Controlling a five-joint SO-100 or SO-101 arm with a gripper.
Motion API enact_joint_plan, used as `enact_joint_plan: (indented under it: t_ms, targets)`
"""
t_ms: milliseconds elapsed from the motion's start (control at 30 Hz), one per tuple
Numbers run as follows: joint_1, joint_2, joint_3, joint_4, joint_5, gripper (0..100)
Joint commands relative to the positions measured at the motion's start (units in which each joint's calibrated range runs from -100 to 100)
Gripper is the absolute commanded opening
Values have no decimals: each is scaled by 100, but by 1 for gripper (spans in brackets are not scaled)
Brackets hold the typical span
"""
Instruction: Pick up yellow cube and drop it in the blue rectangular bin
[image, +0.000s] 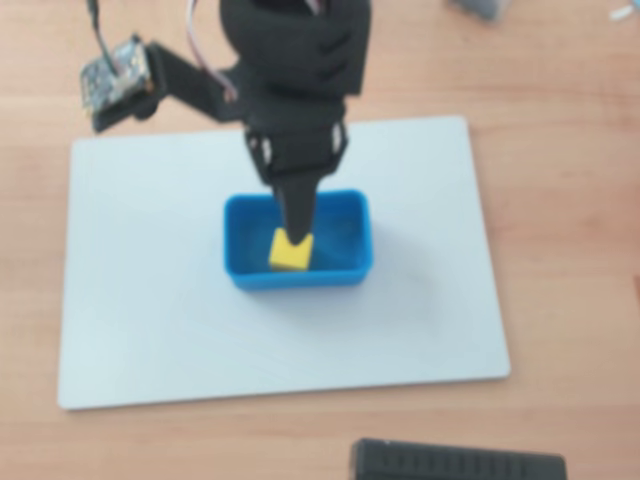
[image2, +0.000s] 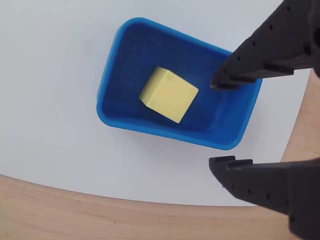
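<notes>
The cube (image2: 168, 94) sits inside the bin (image2: 116, 122). The jaws are spread wide above it, holding nothing. The bin rests on a white board (image: 150, 300) on the wooden counter (image: 570, 250). Nothing blocks the cube.

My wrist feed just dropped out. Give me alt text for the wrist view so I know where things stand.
The yellow cube lies inside the blue rectangular bin, free of the pincer, whose two black fingers stand open at the right of the frame. The bin sits on a white board, with the wooden table showing along the bottom edge.
</notes>
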Motion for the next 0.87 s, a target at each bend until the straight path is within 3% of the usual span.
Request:
enact_joint_plan:
  t_ms: [0,200,833]
  targets:
    - [-120,-1555,13,358,-161,9]
    - [-94,-2976,1140,358,-332,0]
    - [317,-6274,6113,-1549,-332,0]
